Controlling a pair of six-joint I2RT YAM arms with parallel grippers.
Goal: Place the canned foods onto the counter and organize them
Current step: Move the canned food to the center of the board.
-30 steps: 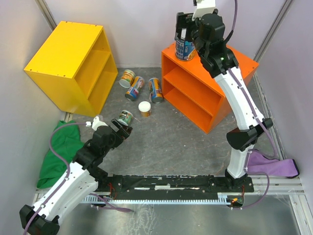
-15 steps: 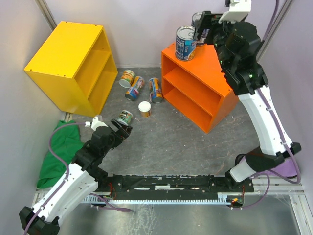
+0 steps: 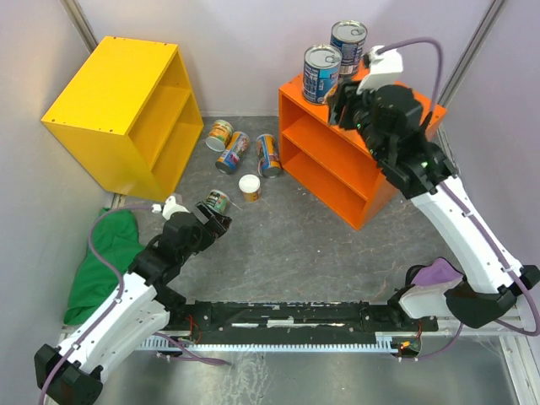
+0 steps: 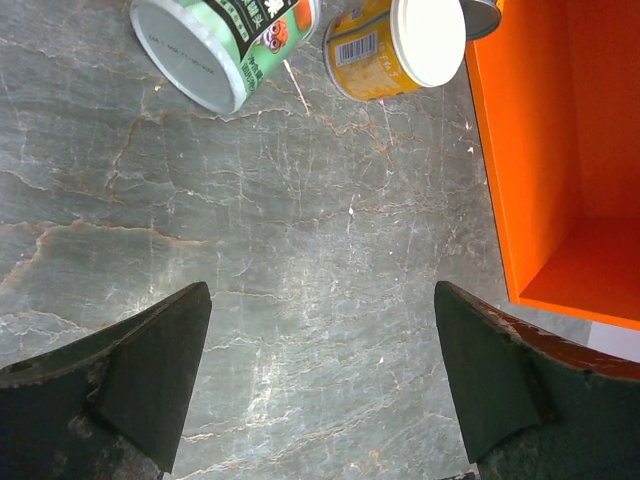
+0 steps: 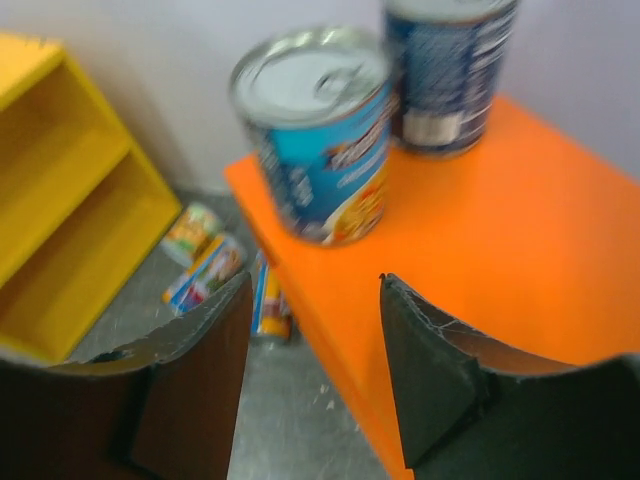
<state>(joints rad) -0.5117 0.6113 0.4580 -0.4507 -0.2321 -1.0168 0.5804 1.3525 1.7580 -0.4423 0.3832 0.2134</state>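
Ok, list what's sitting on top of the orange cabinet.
Two blue-labelled tins stand upright at the far edge of the orange cabinet. From overhead the right arm covers part of the top, so that patch cannot be checked.

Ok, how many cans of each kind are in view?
Wide blue tins: 2
Tall slim cans: 2
Short cans: 3
Total: 7

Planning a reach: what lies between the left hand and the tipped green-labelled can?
Only bare grey marbled floor between left hand and green-labelled can, in the left wrist view.
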